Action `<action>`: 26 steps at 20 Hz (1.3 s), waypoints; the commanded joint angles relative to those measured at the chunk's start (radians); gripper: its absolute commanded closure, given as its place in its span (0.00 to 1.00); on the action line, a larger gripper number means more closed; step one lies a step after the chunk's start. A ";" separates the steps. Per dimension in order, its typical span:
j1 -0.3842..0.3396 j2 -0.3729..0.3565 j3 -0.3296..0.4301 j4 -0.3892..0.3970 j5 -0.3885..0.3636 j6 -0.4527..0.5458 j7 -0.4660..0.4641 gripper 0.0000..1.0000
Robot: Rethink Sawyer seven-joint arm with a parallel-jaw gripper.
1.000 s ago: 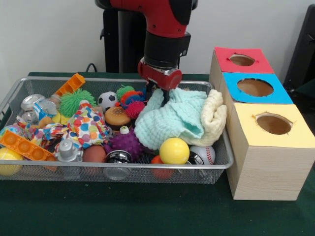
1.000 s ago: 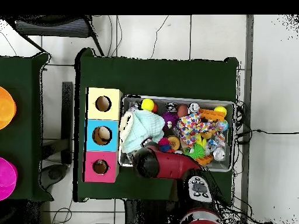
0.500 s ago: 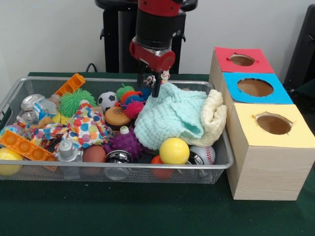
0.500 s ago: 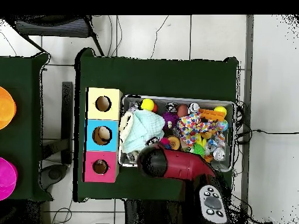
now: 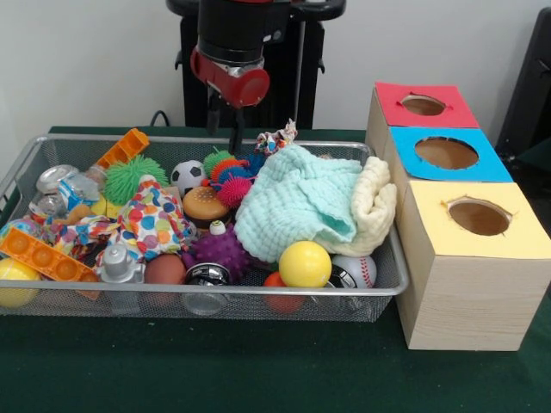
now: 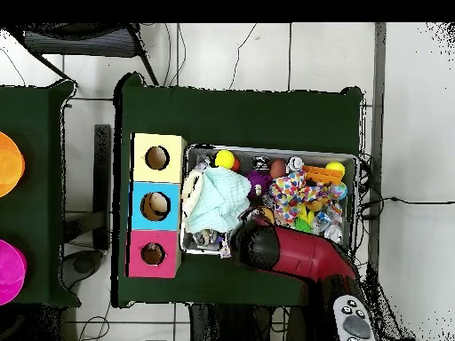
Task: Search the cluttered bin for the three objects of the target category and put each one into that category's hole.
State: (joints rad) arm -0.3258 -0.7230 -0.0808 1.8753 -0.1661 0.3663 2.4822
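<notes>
One gripper hangs empty above the far rim of the cluttered bin, fingers parted with nothing between them. No tiger-striped toy is clearly visible among the clutter. Search step in hand; the next move probably calls for descending to the colourful spiky toys. The holes wait beside the bin.

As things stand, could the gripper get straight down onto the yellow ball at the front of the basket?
Probably yes: the yellow ball lies uncovered on top of the clutter, and the gripper hangs raised above the basket, apparently holding nothing.
</notes>
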 commanded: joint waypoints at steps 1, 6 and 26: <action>-0.032 0.105 0.113 -0.065 -0.075 -0.052 -0.070 0.00; -0.057 0.178 0.133 -0.071 -0.095 -0.089 -0.065 0.00; -0.080 0.290 0.160 -0.113 -0.172 -0.215 -0.026 1.00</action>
State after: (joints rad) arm -0.4094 -0.5078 -0.0132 1.8678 -0.2798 0.2426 2.4822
